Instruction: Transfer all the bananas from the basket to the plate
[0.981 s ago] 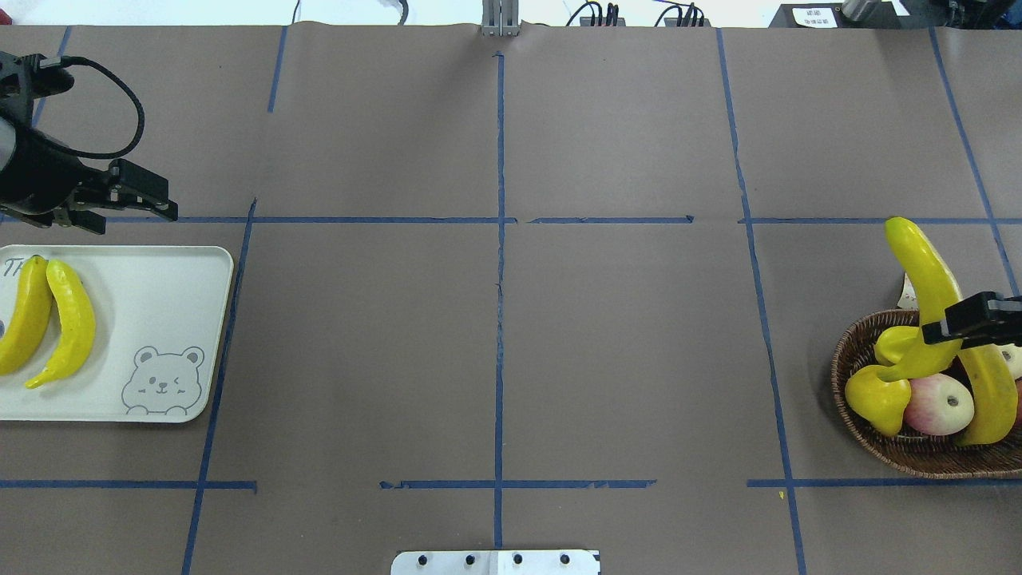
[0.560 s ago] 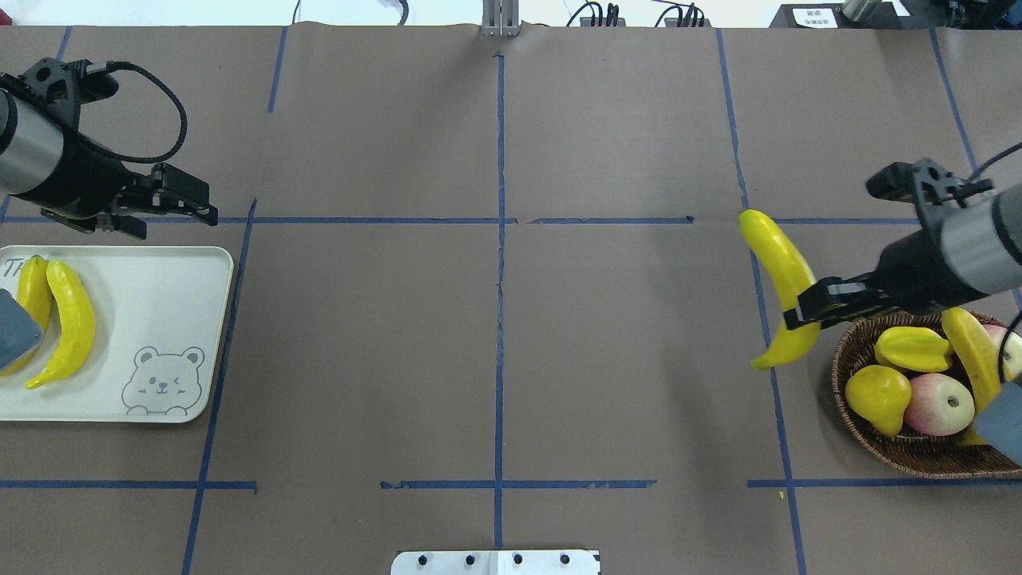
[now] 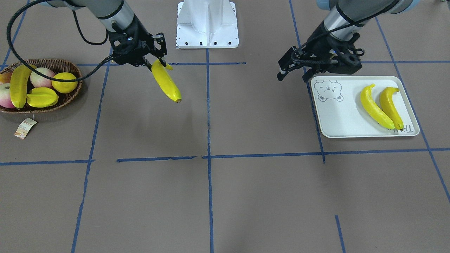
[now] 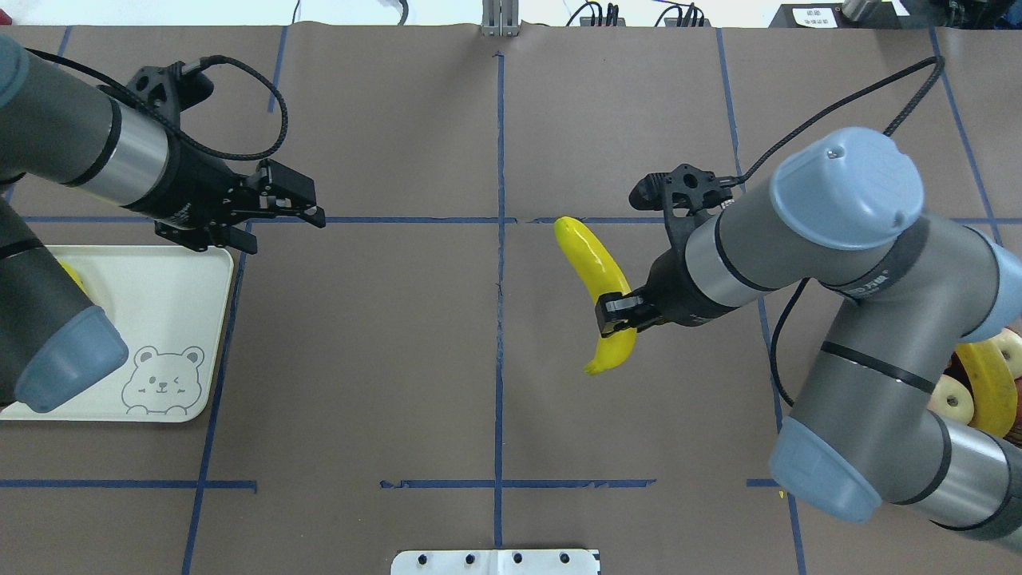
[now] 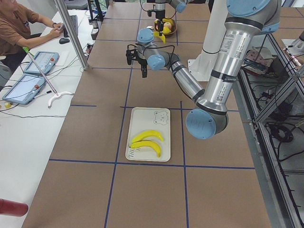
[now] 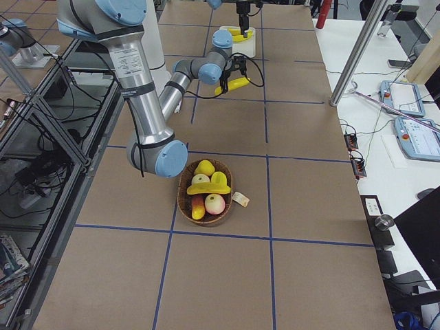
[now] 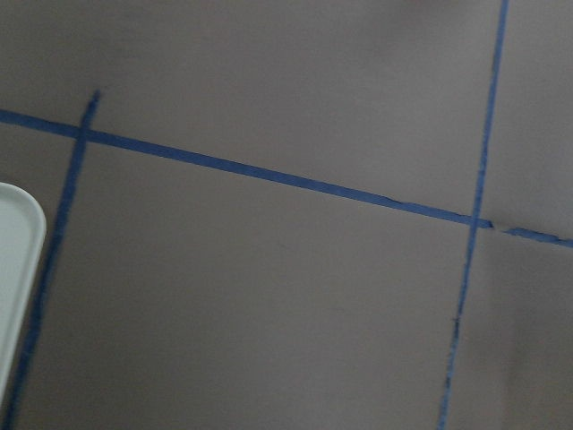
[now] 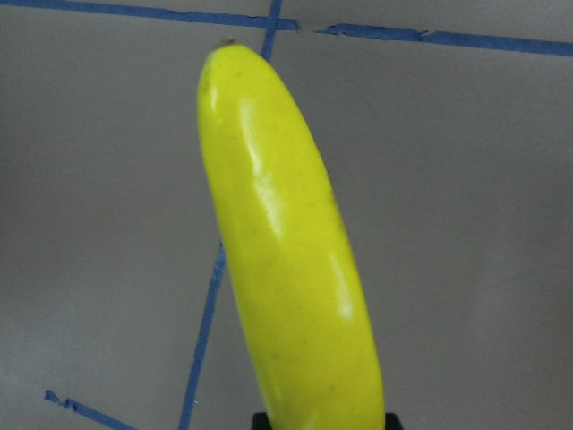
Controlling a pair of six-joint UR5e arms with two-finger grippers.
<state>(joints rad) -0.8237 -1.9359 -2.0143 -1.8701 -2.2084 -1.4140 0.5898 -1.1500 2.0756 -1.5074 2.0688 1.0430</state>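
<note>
Nearest, the basket (image 3: 42,109) at right holds one banana (image 3: 19,86), and the plate (image 3: 337,119) at left carries two bananas (image 3: 376,105). Farther out, at mid-table, the right gripper (image 4: 615,313) clamps a third banana (image 4: 595,263), presumably for hand-over. Beyond, the left gripper (image 3: 292,73) hangs spread and empty.

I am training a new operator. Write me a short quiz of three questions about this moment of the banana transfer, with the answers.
1. True or false: the left gripper is open and holds nothing.
2. How many bananas lie on the plate? A) one B) two C) three
3. Fill the gap: the right gripper carries a banana in the air, and ___ banana lies in the basket.
Key: 1 true; 2 B; 3 one.
</note>
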